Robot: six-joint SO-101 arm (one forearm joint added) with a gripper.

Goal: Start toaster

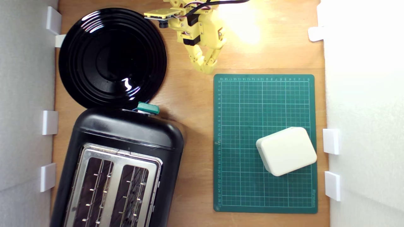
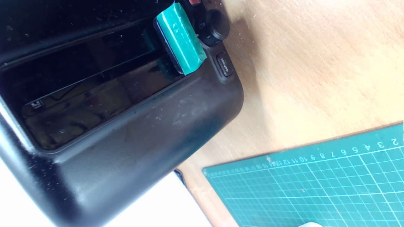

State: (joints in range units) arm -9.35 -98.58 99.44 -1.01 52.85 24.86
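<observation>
The exterior view looks straight down from high above the surface [image 1: 189, 94], taking in the toaster [image 1: 126, 138] beside the green mat [image 1: 240, 126]. The wrist view sits close to the toaster's lever [image 2: 180, 39] end, angled obliquely. Both share that lever [image 1: 147, 107] and the mat's edge [image 2: 284, 176].

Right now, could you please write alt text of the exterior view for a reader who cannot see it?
A yellow robot arm's tool hangs over a wooden table, apart from a black toaster with a green lever. A black plate lies beside the toaster; a white box sits on a green cutting mat.
</observation>
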